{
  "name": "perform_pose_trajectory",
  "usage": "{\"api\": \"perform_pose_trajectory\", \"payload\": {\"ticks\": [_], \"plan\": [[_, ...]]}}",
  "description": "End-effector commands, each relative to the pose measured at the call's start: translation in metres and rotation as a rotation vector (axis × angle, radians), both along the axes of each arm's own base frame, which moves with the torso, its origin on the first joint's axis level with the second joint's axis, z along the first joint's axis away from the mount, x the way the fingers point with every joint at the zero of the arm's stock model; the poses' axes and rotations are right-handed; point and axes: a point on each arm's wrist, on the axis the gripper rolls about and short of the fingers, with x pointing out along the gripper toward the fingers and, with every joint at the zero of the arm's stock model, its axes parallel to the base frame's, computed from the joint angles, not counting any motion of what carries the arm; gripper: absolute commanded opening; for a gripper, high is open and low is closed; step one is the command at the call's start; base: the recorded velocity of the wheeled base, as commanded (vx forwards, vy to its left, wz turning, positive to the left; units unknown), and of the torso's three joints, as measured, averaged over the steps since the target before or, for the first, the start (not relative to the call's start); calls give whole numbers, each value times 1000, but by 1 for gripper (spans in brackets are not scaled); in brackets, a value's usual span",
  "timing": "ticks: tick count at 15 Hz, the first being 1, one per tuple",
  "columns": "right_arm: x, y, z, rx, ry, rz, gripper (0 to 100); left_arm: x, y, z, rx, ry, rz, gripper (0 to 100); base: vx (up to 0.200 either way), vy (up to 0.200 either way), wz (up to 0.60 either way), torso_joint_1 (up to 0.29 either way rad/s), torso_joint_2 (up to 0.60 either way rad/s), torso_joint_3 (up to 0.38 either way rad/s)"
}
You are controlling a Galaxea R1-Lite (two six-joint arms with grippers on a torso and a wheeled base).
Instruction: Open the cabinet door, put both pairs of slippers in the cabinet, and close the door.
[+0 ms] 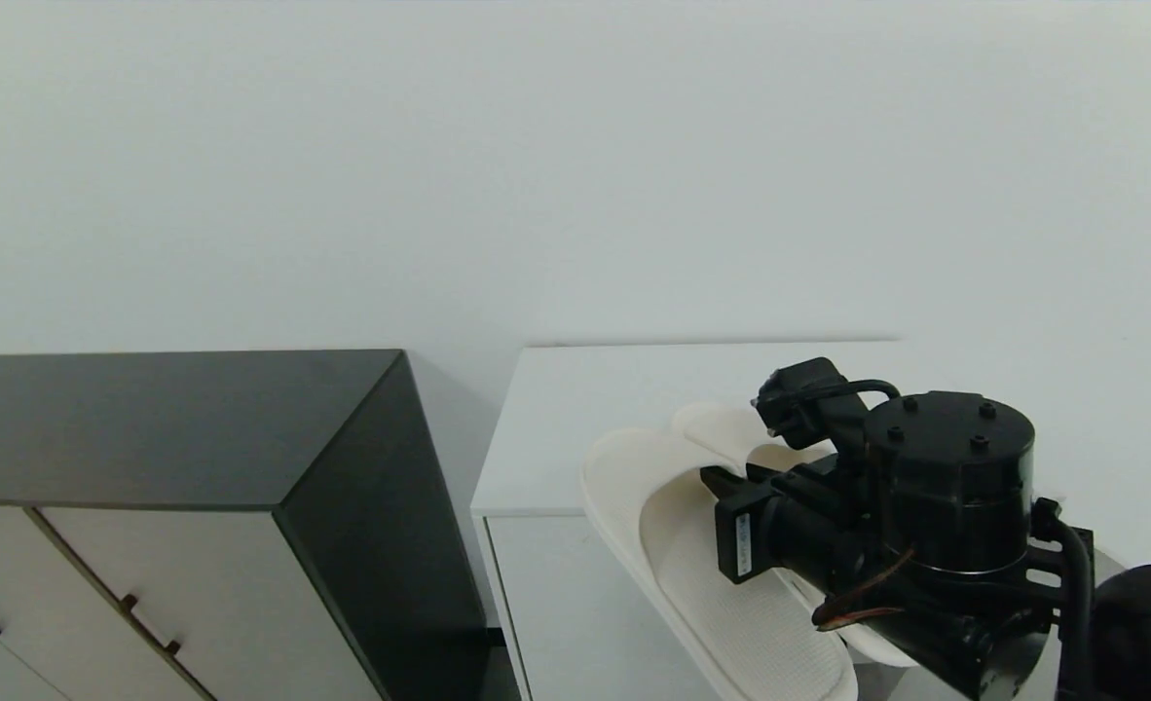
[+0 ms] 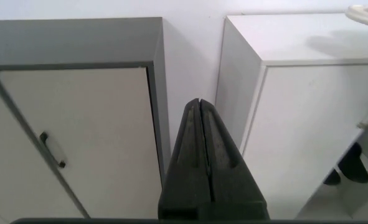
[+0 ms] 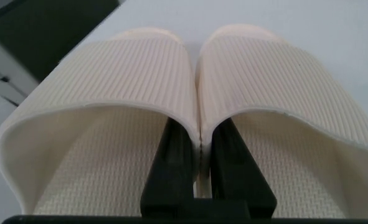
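Slippers [image 1: 731, 584], a cream ribbed pair, sit clamped in the right gripper [image 3: 199, 155] over the front edge of a white cabinet [image 1: 634, 409].

One black finger of the right gripper reaches under each strap, and the two fingers are drawn in to pinch the pair's inner walls together, so the shoes lie side by side. The toes point toward the pale wall [image 1: 575, 146] and the heels tilt down toward the robot. Whether the soles touch the cabinet top cannot be told. The left gripper [image 2: 200, 109] has its fingers pressed flat together with nothing between them. It is level with the gap between the white cabinet and a dark-topped cabinet [image 1: 176, 428] beside it. The dark-topped cabinet's pale door [image 2: 78, 137], with a small dark handle [image 2: 51, 149], is closed.
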Motion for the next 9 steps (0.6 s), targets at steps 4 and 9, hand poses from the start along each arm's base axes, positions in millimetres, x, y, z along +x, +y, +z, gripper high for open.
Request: {"api": "perform_pose_trajectory", "payload": {"ticks": [4,9], "plan": [[2,2,-5,-14,10,-2,0,0,0,0,0,0,1,0,-200,0,0,-1,2,1],[2,2,-6,-16,12,-2,0,0,0,0,0,0,1,0,-160,0,0,3,3,2]]}}
